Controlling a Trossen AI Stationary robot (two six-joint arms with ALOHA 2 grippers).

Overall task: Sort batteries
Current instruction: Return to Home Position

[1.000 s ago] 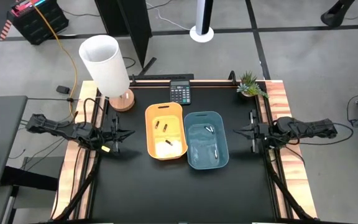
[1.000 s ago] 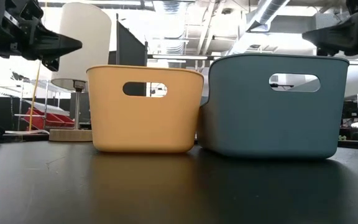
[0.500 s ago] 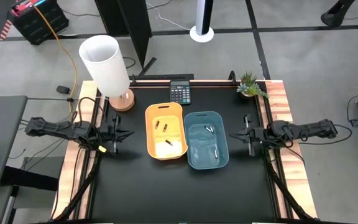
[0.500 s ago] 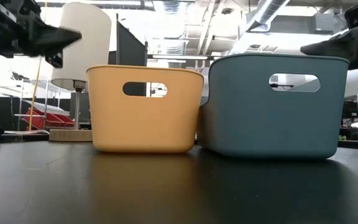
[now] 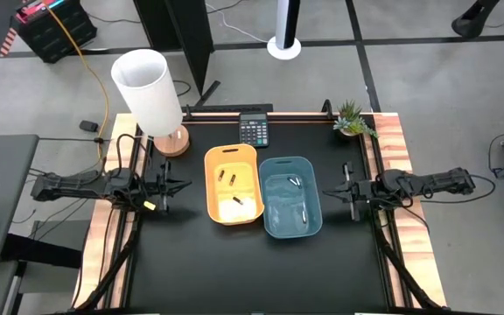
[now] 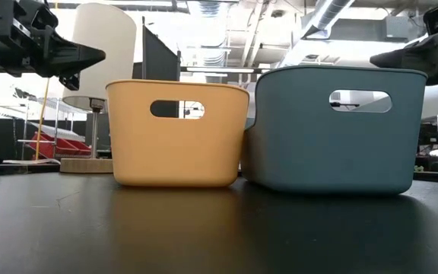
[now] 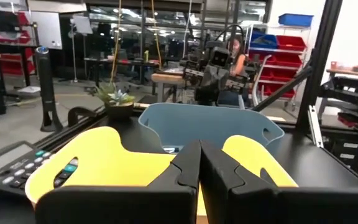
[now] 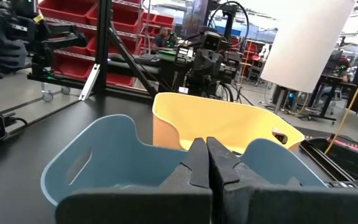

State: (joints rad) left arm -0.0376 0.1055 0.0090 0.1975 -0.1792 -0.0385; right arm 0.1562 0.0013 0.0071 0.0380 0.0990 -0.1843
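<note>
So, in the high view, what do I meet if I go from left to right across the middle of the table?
Left hand, shut → yellow bin → blue bin → right hand, shut.

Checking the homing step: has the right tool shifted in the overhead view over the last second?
Yes. The right tool has edged toward the blue bin, narrowing the gap to its rim.
</note>
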